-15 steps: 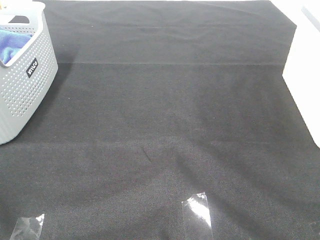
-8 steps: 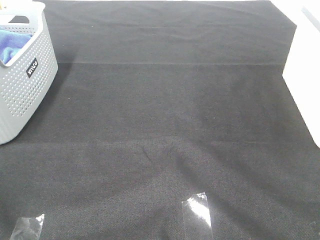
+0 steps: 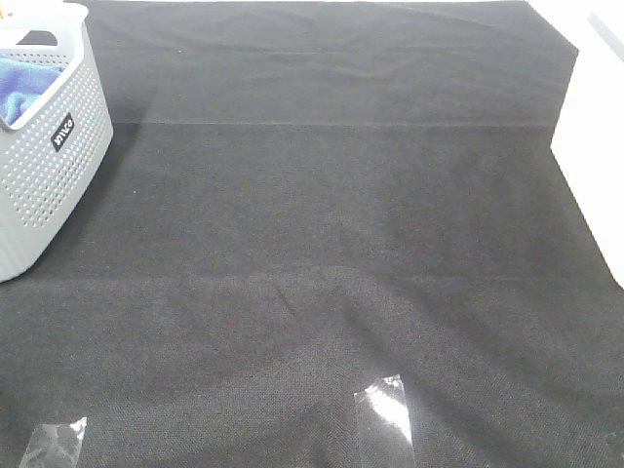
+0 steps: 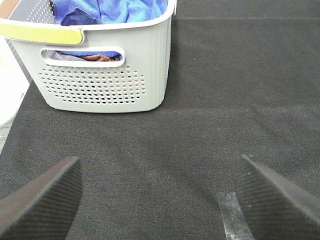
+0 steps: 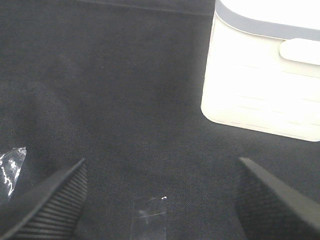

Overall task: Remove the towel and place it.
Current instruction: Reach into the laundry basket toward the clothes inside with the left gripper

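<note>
The royal-blue towel (image 3: 21, 86) lies bunched inside a grey perforated basket (image 3: 54, 185) at the far left of the table. In the left wrist view the towel (image 4: 107, 10) fills the top of the basket (image 4: 100, 85), with brown cloth under it behind the handle slot. My left gripper (image 4: 160, 200) is open and empty, well above the black cloth, short of the basket. My right gripper (image 5: 160, 200) is open and empty over the black cloth, near a white box (image 5: 265, 75). Neither gripper shows in the exterior high view.
A black cloth (image 3: 331, 244) covers the table, with a wrinkle near the front middle. Clear tape strips (image 3: 388, 414) hold its front edge. The white box (image 3: 597, 136) stands at the right edge. The basket has a yellow handle (image 4: 40, 34).
</note>
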